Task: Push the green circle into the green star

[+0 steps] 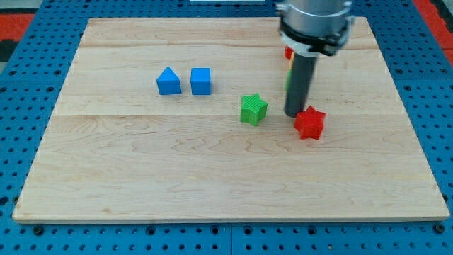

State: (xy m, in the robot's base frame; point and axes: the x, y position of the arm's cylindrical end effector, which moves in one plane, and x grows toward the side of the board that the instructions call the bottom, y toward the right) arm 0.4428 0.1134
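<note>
The green star (253, 109) lies on the wooden board right of centre. My tip (294, 114) is down on the board to the star's right, touching or nearly touching the upper left of a red star (309, 122). The rod hides most of what is behind it: only thin slivers of green (289, 83), yellow (289, 70) and red (288, 52) show along its left edge. The green sliver may be the green circle; its shape cannot be made out.
A blue block with a pointed top (168, 81) and a blue cube (201, 81) sit side by side at the view's upper left. The wooden board (141, 170) lies on a blue pegboard surface. The arm's grey body (315, 25) fills the view's top right.
</note>
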